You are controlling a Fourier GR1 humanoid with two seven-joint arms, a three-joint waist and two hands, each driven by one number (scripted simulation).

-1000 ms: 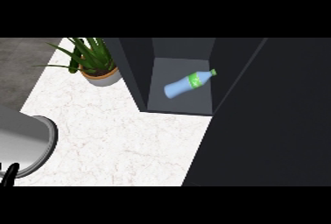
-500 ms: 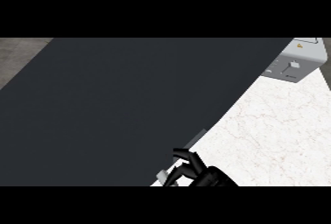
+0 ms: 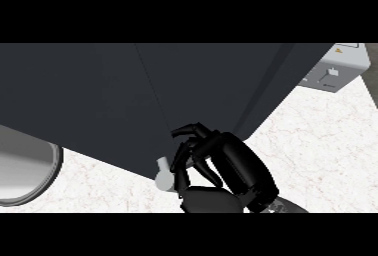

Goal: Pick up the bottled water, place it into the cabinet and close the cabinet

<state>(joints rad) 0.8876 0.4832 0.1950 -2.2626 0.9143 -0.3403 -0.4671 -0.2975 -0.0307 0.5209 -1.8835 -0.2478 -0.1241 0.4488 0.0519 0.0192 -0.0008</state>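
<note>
The dark cabinet (image 3: 148,100) fills the upper half of the head view, and its door face is turned toward me. No bottled water shows anywhere. My right hand (image 3: 229,167) comes up from the lower edge, with its fingers (image 3: 188,134) curled against the door's lower part. They lie just right of a short silver handle (image 3: 164,175), and the lowest finger touches it. I cannot tell whether any finger wraps the handle. The left hand is out of sight.
A grey round metal vessel (image 3: 26,172) sits on the white marble counter (image 3: 325,150) at the lower left, partly under the cabinet's edge. A grey boxy appliance (image 3: 336,67) stands at the upper right.
One second ago the cabinet stood open with the bottle lying inside. Since then the dark door has swung across the view, and my right hand has risen along its edge to the handle.
</note>
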